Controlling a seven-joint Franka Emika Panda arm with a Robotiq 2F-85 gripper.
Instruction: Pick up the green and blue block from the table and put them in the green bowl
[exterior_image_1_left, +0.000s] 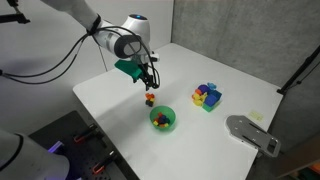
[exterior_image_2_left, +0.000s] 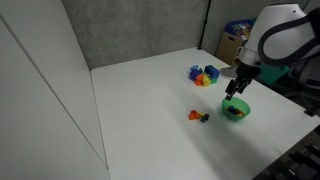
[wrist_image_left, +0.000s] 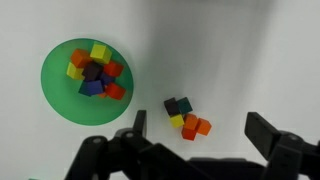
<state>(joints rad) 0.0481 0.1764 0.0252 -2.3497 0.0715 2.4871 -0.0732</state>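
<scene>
Two dark fingers of our Robotiq gripper stand spread wide with nothing between them, above the white table. In the wrist view, a knot of small loose cubes lies just ahead of the gap, all touching. The dark green block sits at its far side, a little left of our midline, with a yellow cube, a red cube and an orange cube crowding it on the near side. We judge that a clean pinch needs us to shift forward and left.

Further left sits the small round bright green bowl, near the knot, already holding several cubes, among them what looks like a blue block. Open table surrounds both. In an exterior view the blue, yellow and purple block cluster stands well apart.
</scene>
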